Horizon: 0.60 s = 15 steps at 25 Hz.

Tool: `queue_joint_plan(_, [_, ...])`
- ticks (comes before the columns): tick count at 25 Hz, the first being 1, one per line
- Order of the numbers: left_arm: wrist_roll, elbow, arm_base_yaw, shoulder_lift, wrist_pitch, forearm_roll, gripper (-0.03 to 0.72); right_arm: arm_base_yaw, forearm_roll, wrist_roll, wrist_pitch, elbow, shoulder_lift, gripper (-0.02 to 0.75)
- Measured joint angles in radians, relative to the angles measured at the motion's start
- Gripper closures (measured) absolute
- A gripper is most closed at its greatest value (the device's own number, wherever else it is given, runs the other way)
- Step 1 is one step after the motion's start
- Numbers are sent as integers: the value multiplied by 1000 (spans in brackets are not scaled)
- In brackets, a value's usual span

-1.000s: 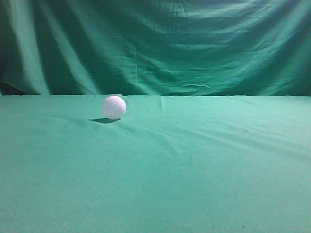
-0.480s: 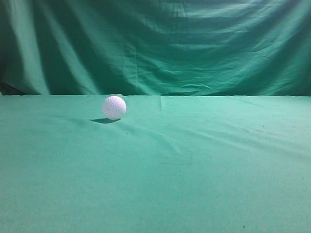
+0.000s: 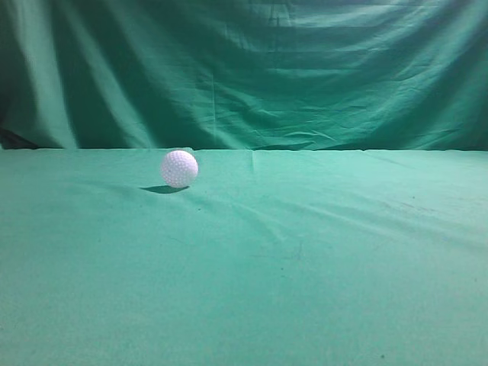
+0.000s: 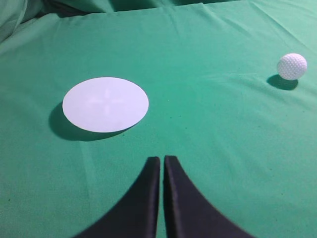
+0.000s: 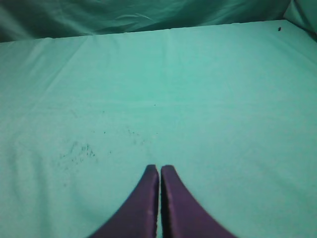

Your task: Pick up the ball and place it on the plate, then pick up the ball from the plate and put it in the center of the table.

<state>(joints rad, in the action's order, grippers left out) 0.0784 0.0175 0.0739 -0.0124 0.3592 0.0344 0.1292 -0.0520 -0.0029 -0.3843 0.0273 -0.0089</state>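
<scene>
The white dimpled ball [image 3: 179, 168] rests on the green cloth table [image 3: 305, 259], left of middle near the far edge. In the left wrist view the ball [image 4: 291, 66] lies at the far right, and a round white plate [image 4: 105, 104] lies on the table [image 4: 208, 114] to the left. My left gripper [image 4: 162, 159] is shut and empty, below and between plate and ball, touching neither. My right gripper [image 5: 159, 168] is shut and empty above bare table cloth [image 5: 198, 99]. Neither gripper nor the plate shows in the exterior view.
A draped darker green cloth backdrop [image 3: 244, 69] hangs behind the table's far edge. Small dark specks [image 5: 79, 148] mark the cloth in the right wrist view.
</scene>
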Motion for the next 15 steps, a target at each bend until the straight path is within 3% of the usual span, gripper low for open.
queue_joint_plan(15, [0, 0, 0, 0, 0, 0, 688, 0, 0, 0, 0, 0, 0, 738])
